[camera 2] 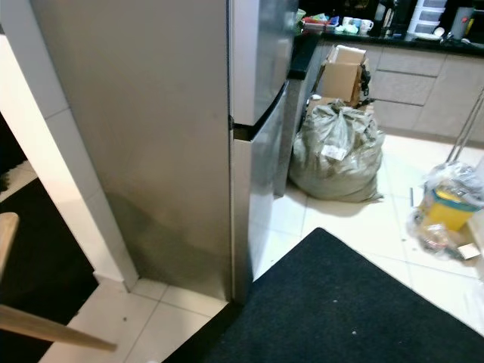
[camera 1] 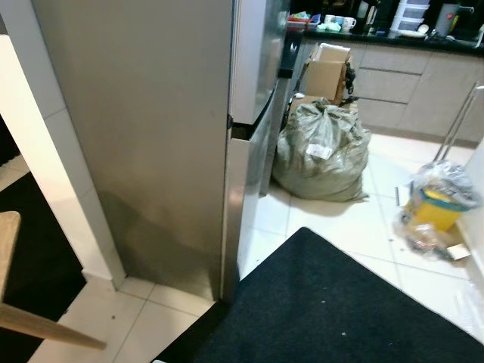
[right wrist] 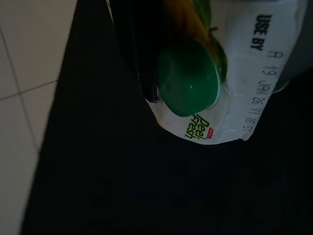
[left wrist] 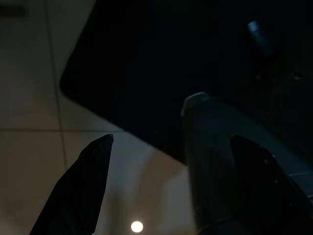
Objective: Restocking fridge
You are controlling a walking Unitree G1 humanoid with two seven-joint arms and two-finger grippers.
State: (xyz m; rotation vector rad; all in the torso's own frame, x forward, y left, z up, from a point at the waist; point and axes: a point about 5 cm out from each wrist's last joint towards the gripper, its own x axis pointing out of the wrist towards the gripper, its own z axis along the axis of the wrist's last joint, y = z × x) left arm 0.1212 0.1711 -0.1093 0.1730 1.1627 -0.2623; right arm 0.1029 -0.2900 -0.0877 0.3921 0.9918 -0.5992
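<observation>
My right gripper (right wrist: 146, 73) is clamped on a juice carton (right wrist: 230, 73) with a green cap (right wrist: 187, 78), over the black mat (right wrist: 122, 171). My left gripper (left wrist: 166, 166) hangs with fingers spread wide above the mat's edge. The closed fridge (camera 1: 151, 136) stands at the mat's far corner; open tiled floor (camera 1: 333, 219) runs past a stuffed sack (camera 1: 324, 155).

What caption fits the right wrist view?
Right gripper holds a green-capped juice carton above the black mat.
</observation>
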